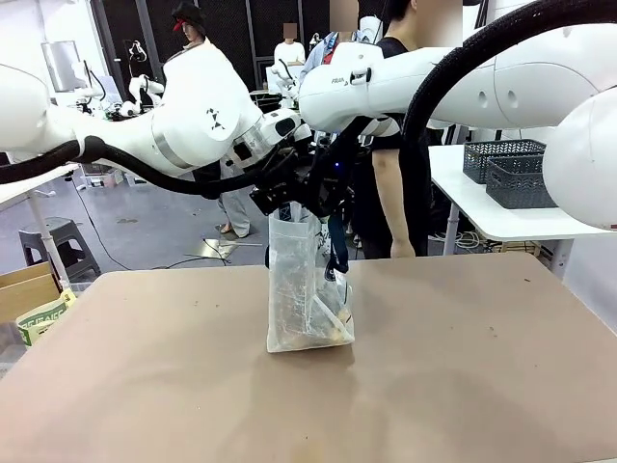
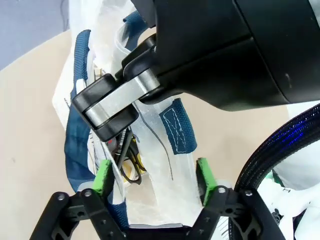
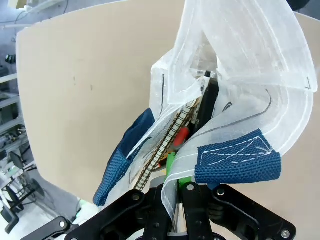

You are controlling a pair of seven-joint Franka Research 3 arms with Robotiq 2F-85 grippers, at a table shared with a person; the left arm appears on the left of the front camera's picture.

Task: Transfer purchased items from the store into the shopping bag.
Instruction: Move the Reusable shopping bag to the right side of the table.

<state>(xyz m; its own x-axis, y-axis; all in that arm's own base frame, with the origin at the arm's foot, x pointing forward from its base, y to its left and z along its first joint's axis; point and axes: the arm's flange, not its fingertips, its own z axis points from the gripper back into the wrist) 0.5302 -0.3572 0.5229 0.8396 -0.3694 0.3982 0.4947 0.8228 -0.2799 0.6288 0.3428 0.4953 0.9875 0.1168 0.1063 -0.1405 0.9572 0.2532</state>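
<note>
The shopping bag [image 1: 294, 289], translucent white with navy handles, stands upright at the table's middle, held up at its top. My right gripper [image 3: 175, 176] is shut on the bag's rim [image 3: 172, 172] beside a navy handle patch [image 3: 235, 162]. My left gripper [image 2: 153, 180] is open, its green pads [image 2: 102, 176] standing either side of the bag's upper edge [image 2: 160, 175], just above the right gripper's black finger [image 2: 107, 107]. Purchased items lie inside: a spiral-bound book [image 3: 167, 140], a small red thing [image 3: 182, 134], and tan goods at the bottom [image 1: 333, 326].
A person [image 1: 395, 174] stands at the far edge behind the bag. Dark grey baskets [image 1: 506, 169] sit on a white side table at the back right. A cardboard box [image 1: 29, 299] and a stool [image 1: 53, 241] are off the table's left. The tan tabletop [image 1: 145, 386] spreads around the bag.
</note>
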